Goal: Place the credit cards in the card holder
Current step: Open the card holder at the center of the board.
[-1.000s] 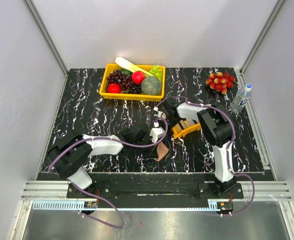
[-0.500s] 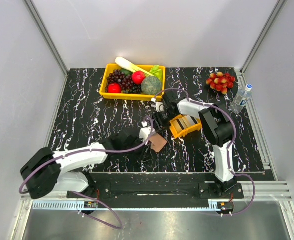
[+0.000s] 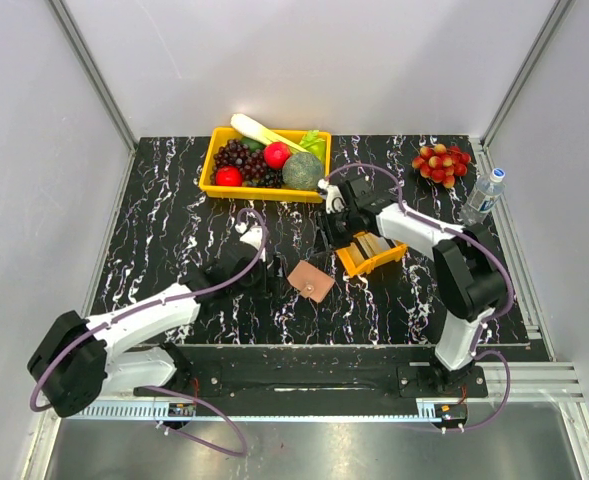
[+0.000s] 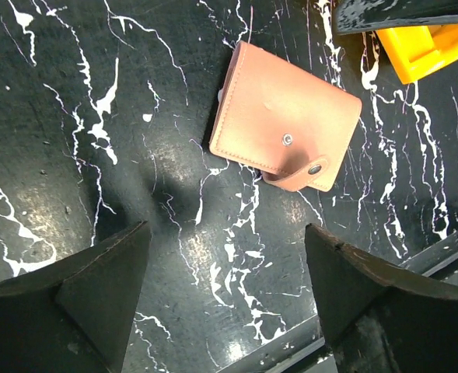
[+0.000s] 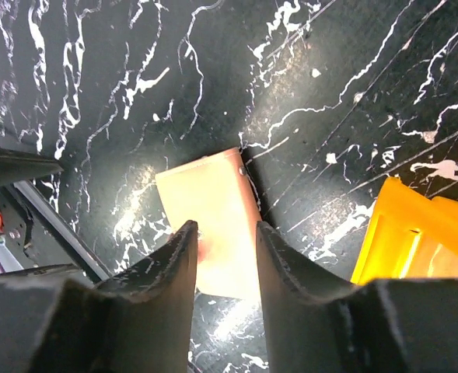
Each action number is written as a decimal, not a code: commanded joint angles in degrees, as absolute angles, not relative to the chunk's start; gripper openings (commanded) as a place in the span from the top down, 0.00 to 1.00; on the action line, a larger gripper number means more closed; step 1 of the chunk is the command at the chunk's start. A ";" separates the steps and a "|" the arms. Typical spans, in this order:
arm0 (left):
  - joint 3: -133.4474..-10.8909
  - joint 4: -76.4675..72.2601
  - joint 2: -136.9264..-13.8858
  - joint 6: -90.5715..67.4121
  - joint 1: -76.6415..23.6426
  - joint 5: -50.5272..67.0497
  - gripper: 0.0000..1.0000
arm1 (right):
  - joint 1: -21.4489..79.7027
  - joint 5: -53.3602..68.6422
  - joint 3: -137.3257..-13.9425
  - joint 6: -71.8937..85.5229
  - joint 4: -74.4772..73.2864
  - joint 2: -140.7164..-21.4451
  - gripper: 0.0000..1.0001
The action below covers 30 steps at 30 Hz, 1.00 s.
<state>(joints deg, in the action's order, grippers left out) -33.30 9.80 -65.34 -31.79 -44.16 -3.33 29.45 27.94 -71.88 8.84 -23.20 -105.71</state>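
Between our two grippers, the holder (image 3: 311,281) lies flat on the table (image 3: 164,230), folded shut with its snap tab (image 4: 302,172) hanging loose at one corner. It sits askew to the table edge, its long axis running on a diagonal.

From the left gripper (image 4: 225,233) it lies straight ahead and a little to the right, apart from the fingers, which stand wide with nothing between them. From the right gripper (image 5: 225,227) it lies ahead and below, seen through the gap. Those fingers are drawn narrow, and we see nothing held in them.

We make out the cards (image 3: 366,245) as pale slabs in the orange tray (image 3: 379,262), just right of the holder. The right gripper hovers at the tray's near-left corner, so that arm is the nearer one to the cards. The left arm has the clear line to the holder.

We judge that no card is in yet and that the holder must be opened first. The left gripper should come onto it along that diagonal and pin or lift a flap. The loose tab and smooth cover could let it slide.
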 commanded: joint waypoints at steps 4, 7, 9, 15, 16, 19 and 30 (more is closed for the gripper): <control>-32.08 3.44 -69.16 -42.36 -43.68 -0.27 0.15 | 30.41 26.19 -67.33 13.01 -17.31 -103.62 0.72; -31.73 1.41 -70.31 -44.55 -43.68 -0.26 0.14 | 32.07 25.93 -66.53 13.01 -17.40 -104.50 0.81; -31.73 0.70 -70.66 -45.70 -43.68 -0.26 0.14 | 33.22 25.75 -66.18 13.18 -17.40 -104.76 0.84; -29.19 -3.16 -70.84 -50.35 -43.59 1.50 0.13 | 35.94 26.98 -65.30 14.50 -17.14 -106.43 0.89; -28.40 -3.95 -70.84 -51.32 -43.68 1.41 0.13 | 36.12 27.24 -64.95 14.85 -16.79 -106.44 0.90; -26.02 -6.76 -69.79 -54.83 -43.59 1.06 0.13 | 36.82 29.78 -62.93 16.25 -15.47 -106.00 0.92; -21.19 -12.47 -68.12 -61.78 -43.59 0.26 0.14 | 39.11 34.28 -58.62 21.70 -10.90 -102.48 0.94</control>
